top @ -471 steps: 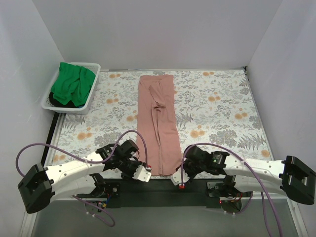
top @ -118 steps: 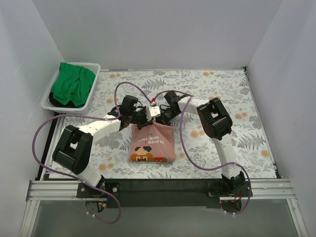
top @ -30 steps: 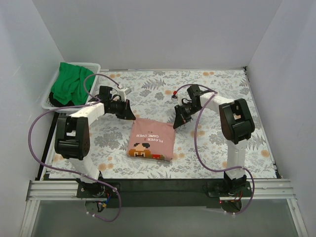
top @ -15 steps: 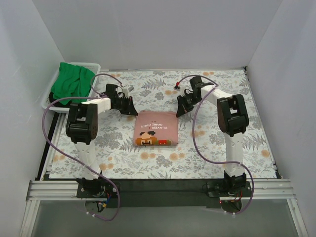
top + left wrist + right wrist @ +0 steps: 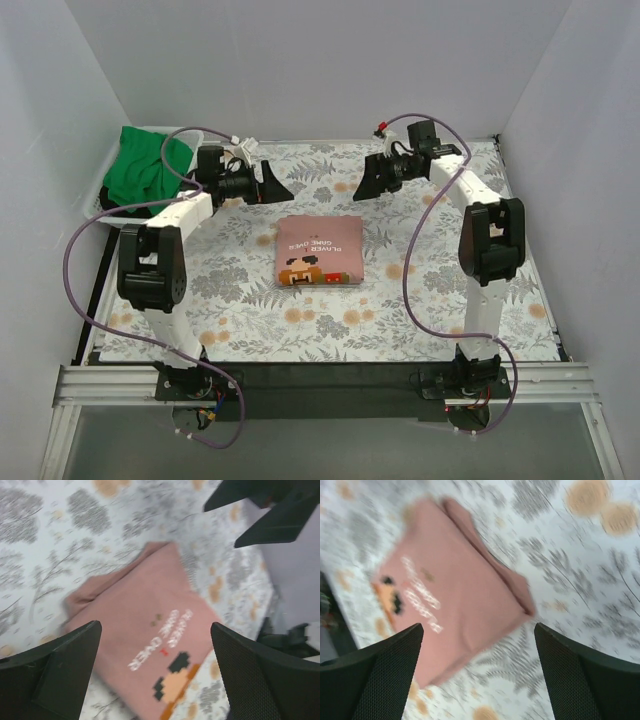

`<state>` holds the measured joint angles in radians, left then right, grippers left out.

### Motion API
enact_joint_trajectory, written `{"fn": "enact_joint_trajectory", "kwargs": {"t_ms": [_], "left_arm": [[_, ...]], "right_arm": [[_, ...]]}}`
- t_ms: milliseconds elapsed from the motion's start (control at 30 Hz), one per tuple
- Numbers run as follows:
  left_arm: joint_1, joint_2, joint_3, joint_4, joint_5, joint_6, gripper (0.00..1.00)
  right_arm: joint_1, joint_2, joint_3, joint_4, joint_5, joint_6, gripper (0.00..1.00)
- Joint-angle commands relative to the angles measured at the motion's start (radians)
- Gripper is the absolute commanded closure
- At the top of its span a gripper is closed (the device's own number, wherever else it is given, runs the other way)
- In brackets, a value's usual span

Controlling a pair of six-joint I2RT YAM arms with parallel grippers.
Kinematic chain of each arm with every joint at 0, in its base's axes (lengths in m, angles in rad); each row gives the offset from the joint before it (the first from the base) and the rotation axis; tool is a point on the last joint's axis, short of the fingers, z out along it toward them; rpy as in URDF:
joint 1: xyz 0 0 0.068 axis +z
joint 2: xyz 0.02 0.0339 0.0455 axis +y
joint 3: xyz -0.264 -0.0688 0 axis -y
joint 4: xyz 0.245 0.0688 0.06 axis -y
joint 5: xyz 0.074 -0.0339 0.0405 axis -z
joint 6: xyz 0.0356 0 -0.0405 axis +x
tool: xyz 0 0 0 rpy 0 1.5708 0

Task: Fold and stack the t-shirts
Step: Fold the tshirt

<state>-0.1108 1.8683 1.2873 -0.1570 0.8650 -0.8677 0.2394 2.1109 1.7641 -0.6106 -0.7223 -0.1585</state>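
Jaws farther from pink t-shirt [image 5: 320, 250]

1. T-shirts: 2. One pink t-shirt [image 5: 319, 250], folded, print up. One green t-shirt [image 5: 145, 170], far-left of the pink t-shirt, heaped in the basket.
2. Basket [image 5: 96, 205]: 1, white, far-left of the pink t-shirt.
3. Floral cloth [image 5: 450, 290]: 1, under the pink t-shirt.
4. Grippers: 2. Left gripper [image 5: 272, 185] and right gripper [image 5: 368, 183], just beyond the pink t-shirt's far corners.
5. Purple cables: 2. Left cable [image 5: 75, 260], right cable [image 5: 410, 290], either side of the pink t-shirt.
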Motion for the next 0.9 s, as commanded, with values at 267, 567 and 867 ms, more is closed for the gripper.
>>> {"fn": "enact_joint_trajectory", "kwargs": {"t_ms": [267,567,867], "left_arm": [[-0.082,0.055,-0.283,0.881,0.201,-0.919,0.07],[-0.096,0.227,-0.194,0.739,0.095,-0.843,0.06],[-0.078,0.174,-0.161,0.573,0.109,-0.705,0.05]], "right_arm": [[0.067,-0.066,-0.431,0.808,-0.416,0.879,0.02],[0.074,0.099,-0.373,0.845,-0.361,0.886,0.02],[0.02,-0.004,-0.431,0.836,-0.335,0.858,0.02]]}}
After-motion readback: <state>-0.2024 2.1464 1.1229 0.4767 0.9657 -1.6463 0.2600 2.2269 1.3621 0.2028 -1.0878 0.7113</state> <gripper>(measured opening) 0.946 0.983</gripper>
